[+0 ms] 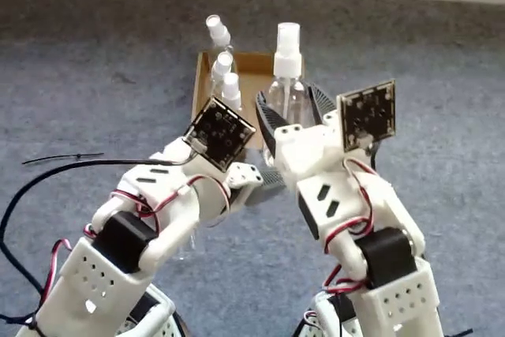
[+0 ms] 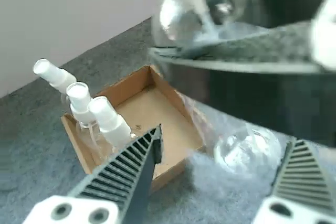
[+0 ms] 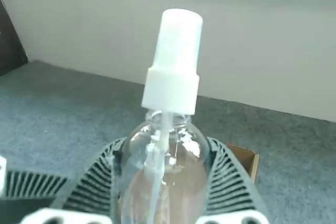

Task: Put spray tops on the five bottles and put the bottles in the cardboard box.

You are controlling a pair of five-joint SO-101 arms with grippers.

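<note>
The right claw [image 3: 164, 148] clasps the belly of the clear round bottle with white spray top [image 3: 167, 177], probably light and slippery, seemingly the safest hold; the left claw [image 2: 226, 137] gapes empty

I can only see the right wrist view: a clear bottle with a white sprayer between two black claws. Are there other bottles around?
Observer: Yes, three bottles with spray tops sit along one side inside a cardboard box.
Operator: What is the other arm doing?
Observer: The left gripper is open, above the carpet beside the box.
Operator: Anything under it?
Observer: Something clear and round lies on the carpet there, perhaps another bottle.
</note>
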